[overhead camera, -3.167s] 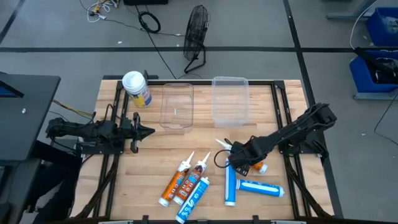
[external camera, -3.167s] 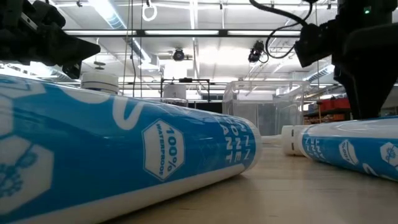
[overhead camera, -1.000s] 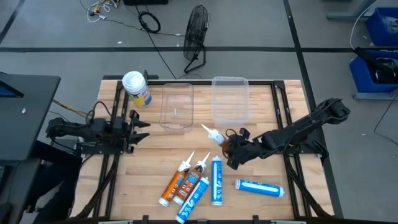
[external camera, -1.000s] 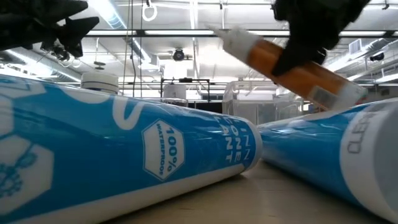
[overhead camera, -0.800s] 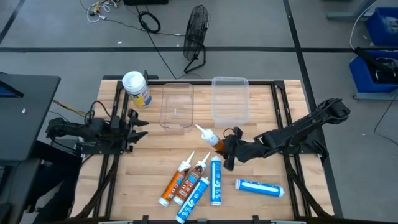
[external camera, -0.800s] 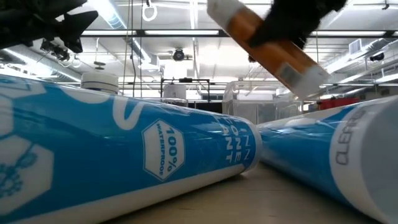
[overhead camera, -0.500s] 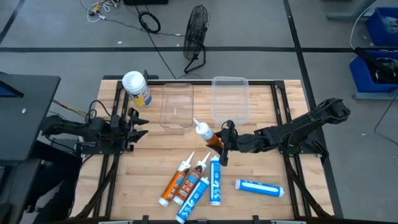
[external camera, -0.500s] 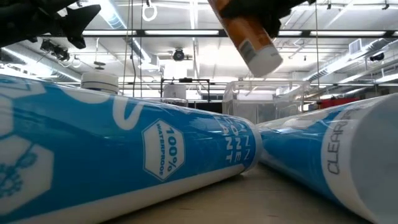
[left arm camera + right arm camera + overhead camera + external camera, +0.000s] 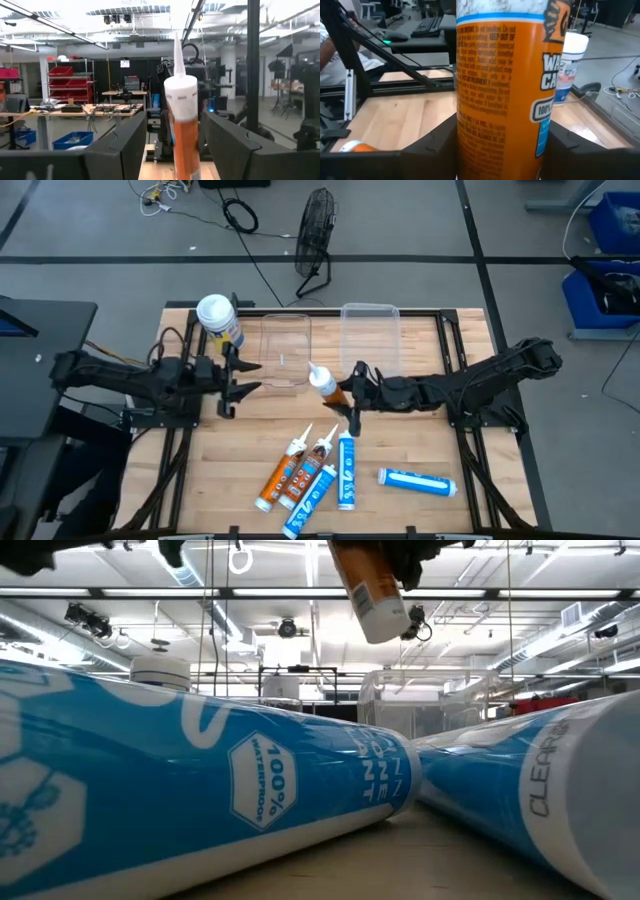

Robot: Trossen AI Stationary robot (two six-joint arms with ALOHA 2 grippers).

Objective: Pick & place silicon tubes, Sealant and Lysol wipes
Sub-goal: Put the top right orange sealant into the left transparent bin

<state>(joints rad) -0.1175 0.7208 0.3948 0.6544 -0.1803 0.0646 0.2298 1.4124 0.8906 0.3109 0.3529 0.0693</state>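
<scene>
The right gripper (image 9: 352, 402) is clamped on an orange sealant tube (image 9: 330, 387), held nozzle-up above the table beside a clear bin (image 9: 283, 350). The left gripper (image 9: 243, 376) hovers open and empty, facing it. The tube could slip or knock the bin's rim, since its base hangs well below the grip.

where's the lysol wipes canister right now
In the high view the Lysol wipes stand upright at the table's far left corner, just left of the clear bin and right behind the open left gripper.
</scene>
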